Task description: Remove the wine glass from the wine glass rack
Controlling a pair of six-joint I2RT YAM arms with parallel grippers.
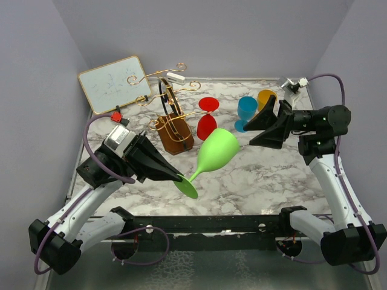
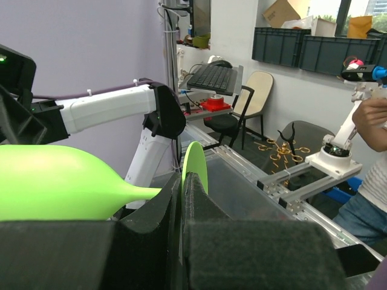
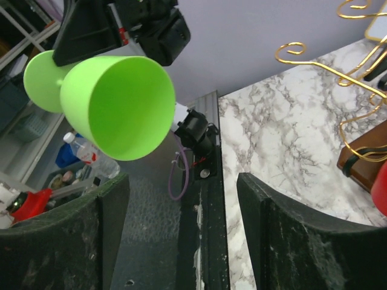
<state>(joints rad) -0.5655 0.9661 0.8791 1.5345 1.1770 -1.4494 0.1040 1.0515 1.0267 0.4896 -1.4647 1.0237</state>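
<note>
Top external view: the left arm reaches up from its base at the lower left, forearm angled inward. The left gripper [image 1: 180, 176] is clamped on the rim of the green wine glass's foot. The glass hangs tilted over the marble table [image 1: 272, 175], foot low and near, bowl raised with its mouth facing the right side. It is off the wine glass rack [image 1: 175, 136], which stands behind it at the back left, apart from it. The right arm bends at the elbow and points leftward. The right gripper [image 1: 248, 135] has its jaws spread wide with nothing between them, near the bowl's mouth.
</note>
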